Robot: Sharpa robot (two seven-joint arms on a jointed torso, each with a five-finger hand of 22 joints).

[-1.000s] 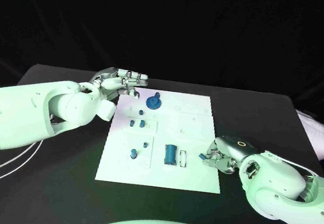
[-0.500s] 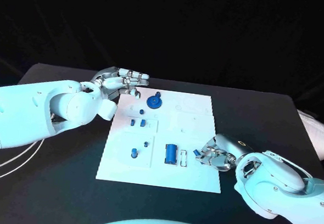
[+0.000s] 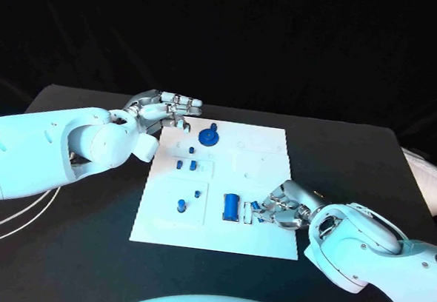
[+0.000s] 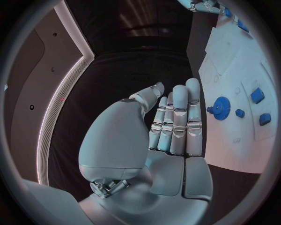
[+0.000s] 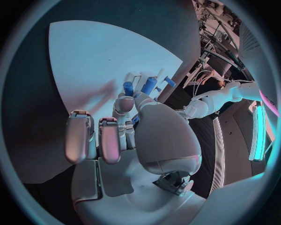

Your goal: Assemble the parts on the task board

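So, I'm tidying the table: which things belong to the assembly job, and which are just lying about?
Job: task board; blue gear; blue cylinder; small blue parts; right hand working at the board.
Lying about: white cables on the black table.

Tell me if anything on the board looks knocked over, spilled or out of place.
Nothing stands out. The task board lies flat and square on the table, the blue gear and smaller parts sit on it, and nothing has spilled onto the table.
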